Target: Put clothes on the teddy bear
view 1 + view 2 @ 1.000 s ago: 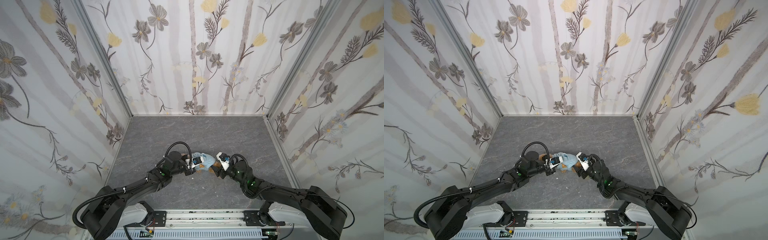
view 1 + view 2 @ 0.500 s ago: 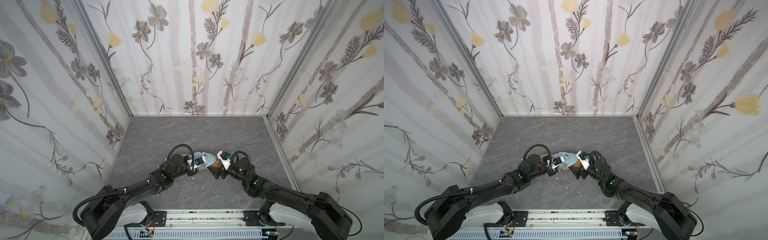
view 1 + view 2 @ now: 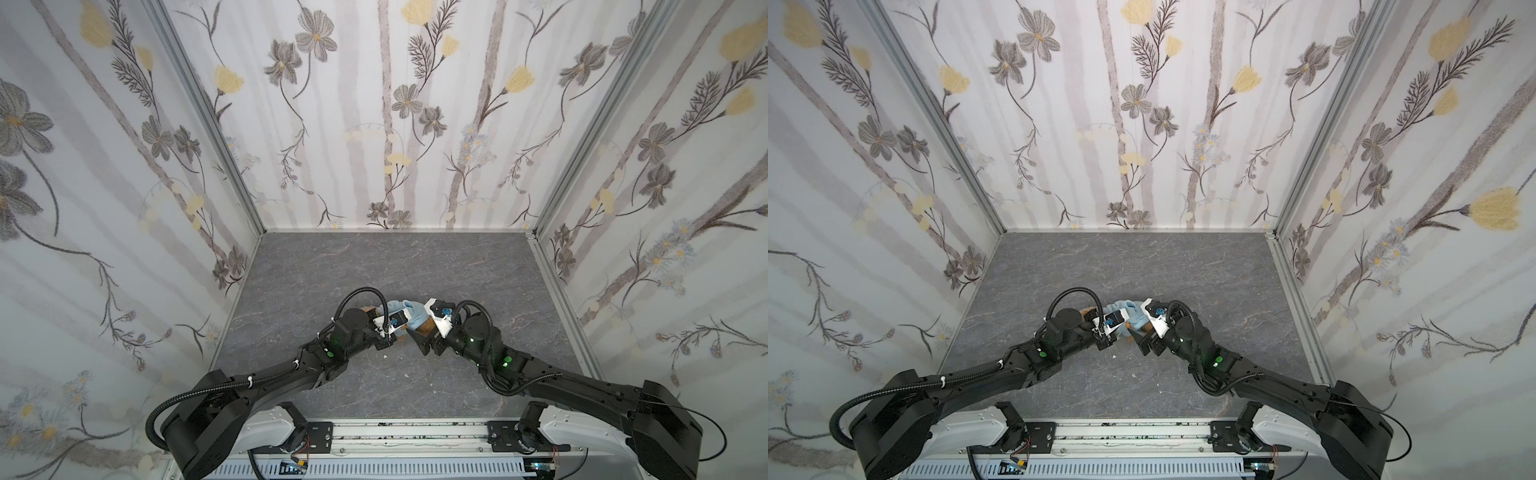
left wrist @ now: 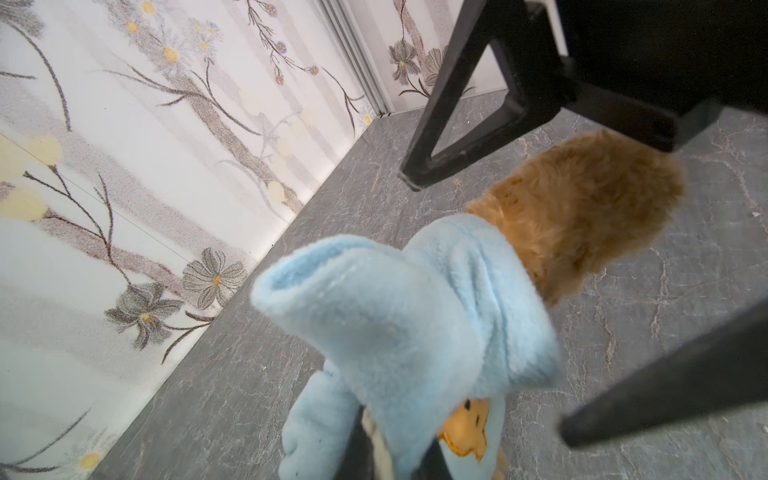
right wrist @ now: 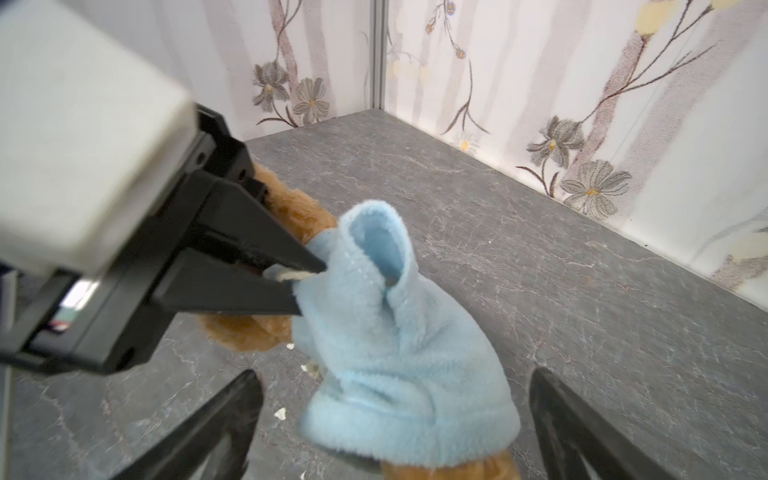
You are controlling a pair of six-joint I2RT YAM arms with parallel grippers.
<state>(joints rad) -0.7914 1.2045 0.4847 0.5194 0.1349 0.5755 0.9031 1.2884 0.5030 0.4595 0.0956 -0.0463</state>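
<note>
The teddy bear [image 3: 424,329], golden-brown and fluffy, is at the middle of the grey floor in both top views, partly inside a light-blue hooded top [image 3: 412,312] [image 3: 1133,312]. In the right wrist view my left gripper [image 5: 305,284] is shut on the top's [image 5: 399,332] edge, with brown fur [image 5: 293,216] behind its fingers. My right gripper [image 5: 395,419] stands open, its fingers [image 5: 226,424] well apart on either side of the top's hem, touching nothing. In the left wrist view my left gripper's fingertips pinch the top; the bear [image 4: 582,216] sticks out beyond it.
Small white crumbs [image 5: 281,412] lie on the floor [image 3: 374,266] under the bear. Flowered walls close the left, back and right sides. The arms' mounting rail [image 3: 395,432] runs along the front edge.
My right gripper's jaws have spread wider around the clothed bear. Both grippers have shifted slightly, and my left gripper keeps its hold on the blue top.
</note>
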